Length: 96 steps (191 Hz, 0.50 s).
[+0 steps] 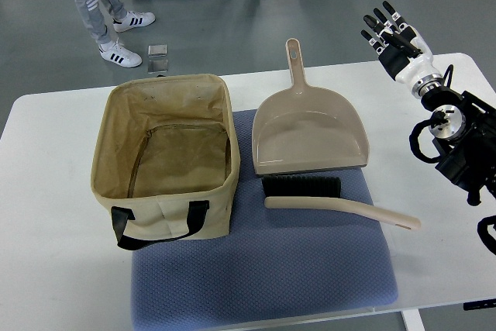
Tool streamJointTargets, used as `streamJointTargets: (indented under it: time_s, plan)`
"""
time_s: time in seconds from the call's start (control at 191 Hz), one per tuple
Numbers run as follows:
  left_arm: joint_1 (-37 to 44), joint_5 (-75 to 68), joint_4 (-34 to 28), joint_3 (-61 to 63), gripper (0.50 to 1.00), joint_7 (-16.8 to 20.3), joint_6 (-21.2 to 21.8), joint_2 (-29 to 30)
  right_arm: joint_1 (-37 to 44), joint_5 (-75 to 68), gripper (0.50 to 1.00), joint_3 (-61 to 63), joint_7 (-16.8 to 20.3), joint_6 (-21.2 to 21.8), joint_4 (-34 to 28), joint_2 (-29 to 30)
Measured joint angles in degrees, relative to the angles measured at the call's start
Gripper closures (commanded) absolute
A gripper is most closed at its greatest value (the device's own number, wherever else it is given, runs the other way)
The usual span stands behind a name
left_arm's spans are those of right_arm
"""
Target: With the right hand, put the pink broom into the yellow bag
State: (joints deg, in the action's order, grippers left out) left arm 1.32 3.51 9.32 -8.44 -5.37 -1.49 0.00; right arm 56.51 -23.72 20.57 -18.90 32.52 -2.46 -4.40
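An empty yellow bag (164,162) stands open on a blue mat (263,261), far left of the robot hand (391,32). The pink broom (333,203) lies below a dustpan (308,125), down-left of the right robot hand, which hovers with fingers spread, grasping nothing, above the table (46,269).

Bag (167,156) mouth open; dustpan (310,133) just behind broom (333,201); right side clear.

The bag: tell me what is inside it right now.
The bag holds nothing visible: only its bare fabric floor and inner walls show. The brush lies outside on the blue mat. The near wall hides a strip of floor just behind it.
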Motion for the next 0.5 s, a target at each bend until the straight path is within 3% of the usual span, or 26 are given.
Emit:
streamJointTargets:
  time_s: [0.503]
  plan:
    - [-0.19,0.08,-0.65,-0.05,0.500,0.01,0.32,0.00,0.16,-0.15,0.521,0.00,-0.05,-0.41,0.00,-0.16]
